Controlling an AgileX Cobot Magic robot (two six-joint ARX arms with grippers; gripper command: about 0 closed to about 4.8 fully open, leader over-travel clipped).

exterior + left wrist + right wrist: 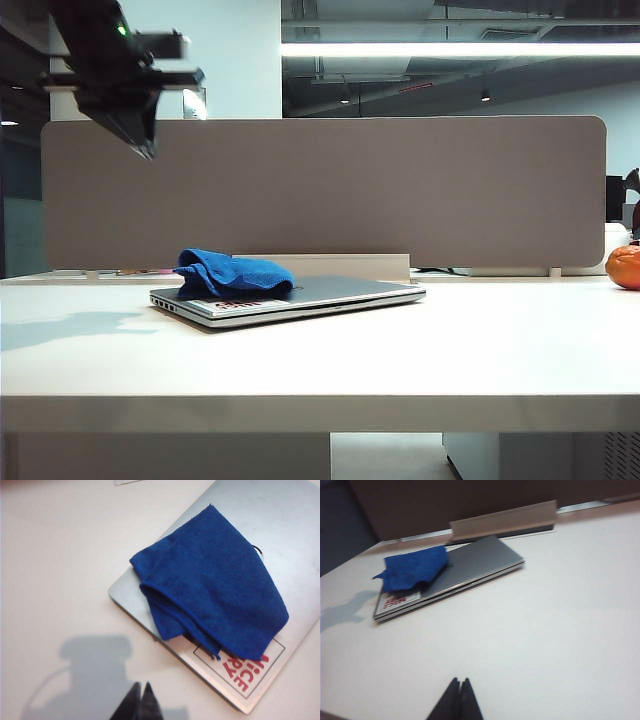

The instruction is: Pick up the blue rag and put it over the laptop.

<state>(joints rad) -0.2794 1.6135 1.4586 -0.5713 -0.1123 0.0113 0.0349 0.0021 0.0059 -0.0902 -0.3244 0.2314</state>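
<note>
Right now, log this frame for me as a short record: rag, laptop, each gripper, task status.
blue rag: bunched and folded, lying on one end of the laptop lid, partly covering the sticker
laptop: closed, flat on the white table; most of the lid bare
sticker: white with red print, at the lid's corner
left gripper: shut, empty, raised above the table beside the laptop
right gripper: shut, empty, over bare table, away from the laptop
task status: rag rests on the laptop, released
</note>
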